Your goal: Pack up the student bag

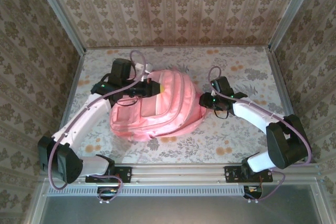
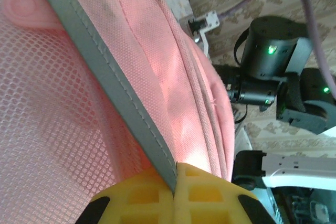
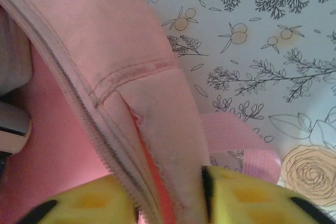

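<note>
The student bag (image 1: 157, 106), a large pink backpack, lies in the middle of the flowered table. My left gripper (image 1: 137, 88) is near its middle. In the left wrist view the yellow pads of the left gripper (image 2: 176, 182) are shut on a grey trim strip (image 2: 115, 77) that runs across the bag's pink mesh (image 2: 47, 119). My right gripper (image 1: 206, 100) is at the bag's right edge. There the right gripper (image 3: 170, 203) pinches the zipped rim of the student bag (image 3: 142, 93), with fabric filling the gap between its pads.
A pink strap (image 3: 231, 135) lies on the flowered tabletop (image 3: 262, 51) right of the pinched rim. The right arm (image 2: 273, 61) shows beyond the bag in the left wrist view. Patterned walls (image 1: 173, 9) enclose the table on three sides.
</note>
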Available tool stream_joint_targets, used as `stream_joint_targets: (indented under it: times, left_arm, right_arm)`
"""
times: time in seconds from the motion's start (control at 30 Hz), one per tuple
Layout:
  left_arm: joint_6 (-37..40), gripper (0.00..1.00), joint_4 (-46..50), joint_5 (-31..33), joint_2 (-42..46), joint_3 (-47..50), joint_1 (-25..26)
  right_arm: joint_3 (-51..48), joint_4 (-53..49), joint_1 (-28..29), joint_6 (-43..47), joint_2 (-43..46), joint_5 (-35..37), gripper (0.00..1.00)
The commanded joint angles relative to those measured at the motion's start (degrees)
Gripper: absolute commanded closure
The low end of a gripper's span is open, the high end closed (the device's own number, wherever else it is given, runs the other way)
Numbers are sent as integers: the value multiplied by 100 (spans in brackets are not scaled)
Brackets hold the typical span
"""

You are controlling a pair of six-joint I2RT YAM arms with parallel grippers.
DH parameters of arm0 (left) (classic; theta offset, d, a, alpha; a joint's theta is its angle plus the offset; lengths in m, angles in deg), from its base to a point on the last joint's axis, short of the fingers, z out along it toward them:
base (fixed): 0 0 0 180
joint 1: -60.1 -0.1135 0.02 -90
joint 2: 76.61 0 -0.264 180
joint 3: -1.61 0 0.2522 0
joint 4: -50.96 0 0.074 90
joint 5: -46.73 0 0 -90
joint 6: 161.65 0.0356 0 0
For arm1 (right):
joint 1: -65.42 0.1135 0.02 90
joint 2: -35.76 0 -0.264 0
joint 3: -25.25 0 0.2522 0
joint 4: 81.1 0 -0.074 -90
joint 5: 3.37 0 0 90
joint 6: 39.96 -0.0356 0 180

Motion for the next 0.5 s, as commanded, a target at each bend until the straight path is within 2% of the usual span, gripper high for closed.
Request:
stream_joint_targets:
  times: [0.0, 0.07, 0.2, 0.33, 0.4, 0.47]
  left_arm:
    - [351, 99, 184, 305, -206, -96, 273]
    - [448, 96, 233, 510, -386, -140, 429]
    - [610, 96, 329, 1115, -905, -335, 763]
    - [428, 96, 27, 1365, -1378, -387, 909]
    - [336, 96, -133, 1392, -1631, -437, 934]
    - [274, 95, -244, 1400, -1851, -532, 937]
  right_arm:
    - [-180, 345, -65, -329, -28, -242, 81]
    - [-328, 441, -91, -469, 61, -285, 87]
    - [-736, 767, -100, -819, 289, -412, 87]
    - [-1078, 951, -100, -1025, 749, -343, 86]
    - [-1155, 917, -116, -990, 851, -240, 78]
    - [-1118, 740, -143, -904, 910, -121, 61]
